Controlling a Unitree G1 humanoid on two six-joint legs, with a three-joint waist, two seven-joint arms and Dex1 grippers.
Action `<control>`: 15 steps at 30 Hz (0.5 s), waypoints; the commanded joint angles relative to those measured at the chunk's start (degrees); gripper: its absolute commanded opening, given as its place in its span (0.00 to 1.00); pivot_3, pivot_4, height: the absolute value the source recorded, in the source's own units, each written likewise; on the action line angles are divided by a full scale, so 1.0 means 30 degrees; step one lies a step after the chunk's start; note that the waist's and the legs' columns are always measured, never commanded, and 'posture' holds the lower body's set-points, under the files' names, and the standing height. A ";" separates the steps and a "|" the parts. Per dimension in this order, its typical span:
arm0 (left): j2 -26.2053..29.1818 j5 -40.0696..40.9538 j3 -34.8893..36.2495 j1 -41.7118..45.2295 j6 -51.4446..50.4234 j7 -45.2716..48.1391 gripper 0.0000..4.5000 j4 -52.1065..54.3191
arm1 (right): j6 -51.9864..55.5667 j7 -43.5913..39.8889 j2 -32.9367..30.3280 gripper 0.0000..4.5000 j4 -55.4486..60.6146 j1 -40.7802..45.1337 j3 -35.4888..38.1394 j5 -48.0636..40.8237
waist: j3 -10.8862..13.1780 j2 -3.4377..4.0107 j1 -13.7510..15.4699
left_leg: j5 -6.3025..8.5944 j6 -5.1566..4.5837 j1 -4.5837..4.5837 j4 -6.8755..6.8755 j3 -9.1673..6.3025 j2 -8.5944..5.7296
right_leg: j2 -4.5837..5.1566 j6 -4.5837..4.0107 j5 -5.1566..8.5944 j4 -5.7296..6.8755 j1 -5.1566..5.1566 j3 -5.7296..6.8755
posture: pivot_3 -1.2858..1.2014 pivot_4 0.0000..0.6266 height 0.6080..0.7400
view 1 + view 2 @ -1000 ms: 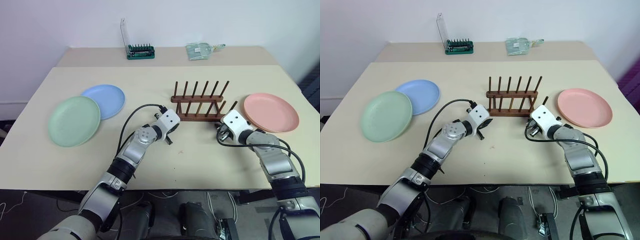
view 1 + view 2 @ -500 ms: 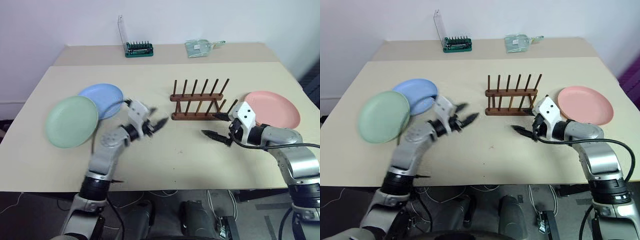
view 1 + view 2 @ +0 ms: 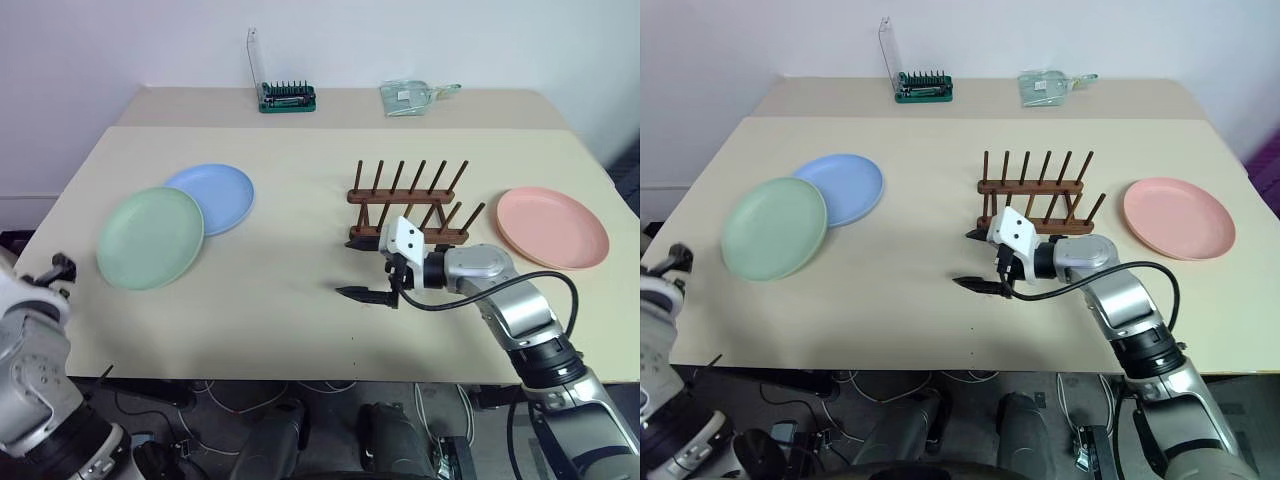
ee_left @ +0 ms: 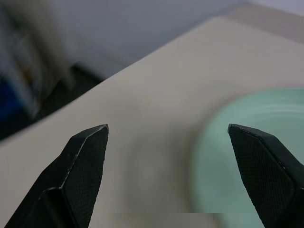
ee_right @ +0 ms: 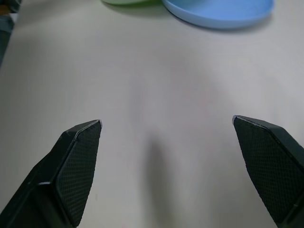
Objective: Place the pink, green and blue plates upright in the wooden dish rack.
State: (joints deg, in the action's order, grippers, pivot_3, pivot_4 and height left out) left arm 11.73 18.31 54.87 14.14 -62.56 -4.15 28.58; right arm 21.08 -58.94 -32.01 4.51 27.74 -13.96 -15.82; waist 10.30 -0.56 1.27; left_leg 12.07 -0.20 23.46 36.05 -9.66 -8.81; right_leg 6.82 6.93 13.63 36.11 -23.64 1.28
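Table (image 3: pixel 300 330): beige top, pale wall behind.

Wooden dish rack (image 3: pixel 408 200): dark brown, upright pegs, standing right of centre; no plate in it.

Green plate (image 3: pixel 150 237): flat on the table at the left, its far edge overlapping the blue plate (image 3: pixel 215 196), which lies just behind it.

Pink plate (image 3: pixel 553 226): flat on the table at the right, near the rack, apart from it.

Right gripper (image 3: pixel 358 268): arm reaches in from the lower right, forearm bent across the table so the tool points toward the left; black fingers spread wide, nothing between them, just in front of the rack.

Left gripper (image 4: pixel 166 156): at the table's left edge, fingers spread wide, empty; the green plate's rim lies ahead of it.

Green tool holder (image 3: pixel 287 96) and clear packet (image 3: pixel 410 97): on the far table.
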 commanded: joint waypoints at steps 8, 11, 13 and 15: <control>-0.1704 0.2883 0.0319 0.0666 -0.1385 -0.0479 0.92 -0.0087 | -0.1309 0.0011 0.0679 1.00 -0.0125 0.0044 0.0107 0.0415 | 0.0004 -0.0020 0.0275 | 0.0007 0.0024 -0.0003 -0.0023 0.0008 0.0022 | -0.0015 -0.0021 -0.0009 0.0006 -0.0019 -0.0002 | 0.52 0.24 1.00; -0.1892 0.3386 0.0735 0.1757 -0.1171 -0.1145 0.92 -0.1597 | -0.1029 0.0275 0.0698 1.00 0.0430 -0.0357 0.0286 0.0319 | 0.0004 -0.0019 0.0305 | 0.0009 0.0027 -0.0003 -0.0028 0.0010 0.0023 | -0.0016 -0.0022 -0.0009 0.0005 -0.0024 -0.0003 | 0.52 0.24 1.00; -0.1810 0.3435 0.0696 0.2363 -0.0728 -0.1541 0.92 -0.2690 | -0.0944 0.0456 0.0619 1.00 0.0741 -0.0577 0.0400 0.0348 | 0.0005 -0.0021 0.0304 | 0.0009 0.0028 -0.0003 -0.0024 0.0012 0.0026 | -0.0020 -0.0020 -0.0009 0.0005 -0.0024 -0.0003 | 0.52 0.24 1.00; -0.1634 0.3291 0.0198 0.2488 -0.0346 -0.1697 0.92 -0.3288 | -0.0907 0.0575 0.0493 1.00 0.0895 -0.0708 0.0519 0.0361 | 0.0003 -0.0018 0.0282 | 0.0009 0.0028 -0.0003 -0.0025 0.0013 0.0027 | -0.0020 -0.0019 -0.0009 0.0006 -0.0025 -0.0003 | 0.52 0.24 1.00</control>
State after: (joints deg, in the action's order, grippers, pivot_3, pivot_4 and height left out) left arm 5.97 27.74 56.27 21.25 -64.98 -8.73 19.26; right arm 18.46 -57.65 -30.28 4.45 25.55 -14.10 -14.32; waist 10.30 -0.62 2.11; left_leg 12.10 -0.11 23.45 35.96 -9.60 -8.72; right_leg 6.77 6.87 13.61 36.12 -23.71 1.27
